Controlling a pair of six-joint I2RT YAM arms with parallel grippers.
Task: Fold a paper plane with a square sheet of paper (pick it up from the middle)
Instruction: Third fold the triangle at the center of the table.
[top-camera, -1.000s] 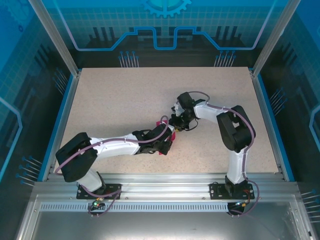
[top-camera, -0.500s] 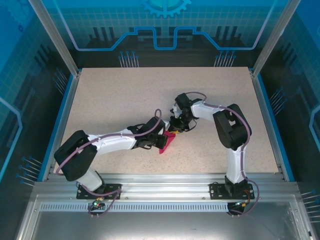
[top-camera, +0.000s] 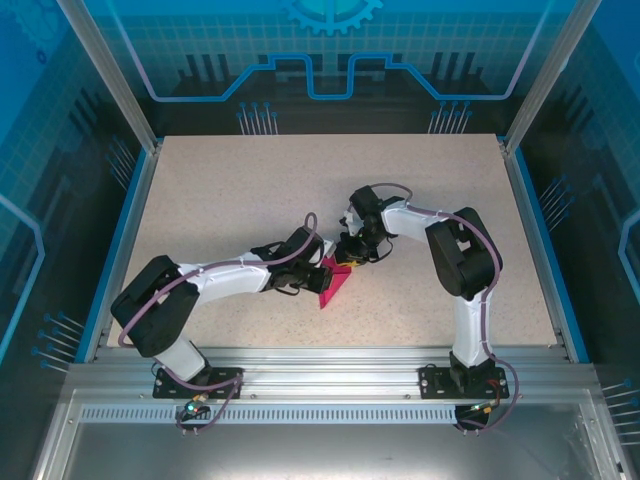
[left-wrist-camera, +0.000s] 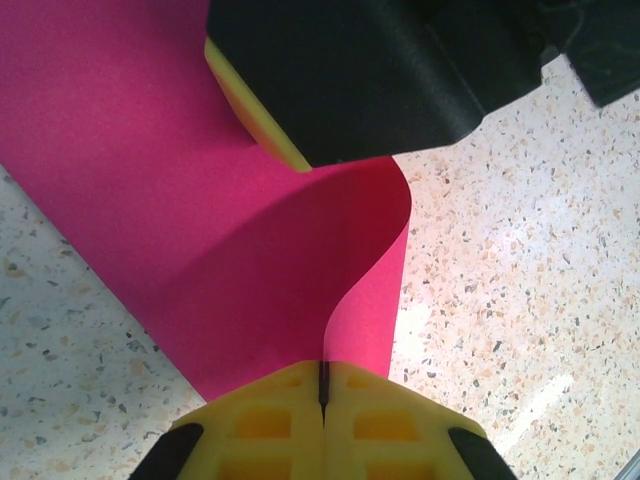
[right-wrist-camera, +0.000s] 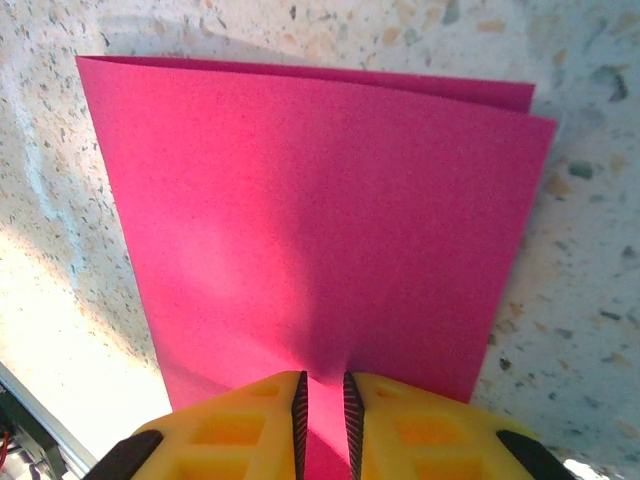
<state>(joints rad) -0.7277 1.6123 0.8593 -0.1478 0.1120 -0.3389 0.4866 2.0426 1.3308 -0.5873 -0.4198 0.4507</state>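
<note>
The square sheet of paper is magenta-pink and lies folded over on the table's middle, two layers showing at its far edge. My left gripper is shut on one edge of the sheet, which curls up in an S-bend from its jaws. In the top view my left gripper meets the paper from the left. My right gripper points down onto the sheet from the right, jaws a narrow gap apart with pink showing between them. One of its yellow pads rests over the paper.
The speckled table is bordered by blue rails and an aluminium frame at the near edge. Both arms cross toward the middle, wrists nearly touching. Free tabletop lies behind and to both sides.
My left gripper has drawn back to the left, so more of the pink sheet shows at its lower right. The right gripper shifted slightly left and down onto the paper.
</note>
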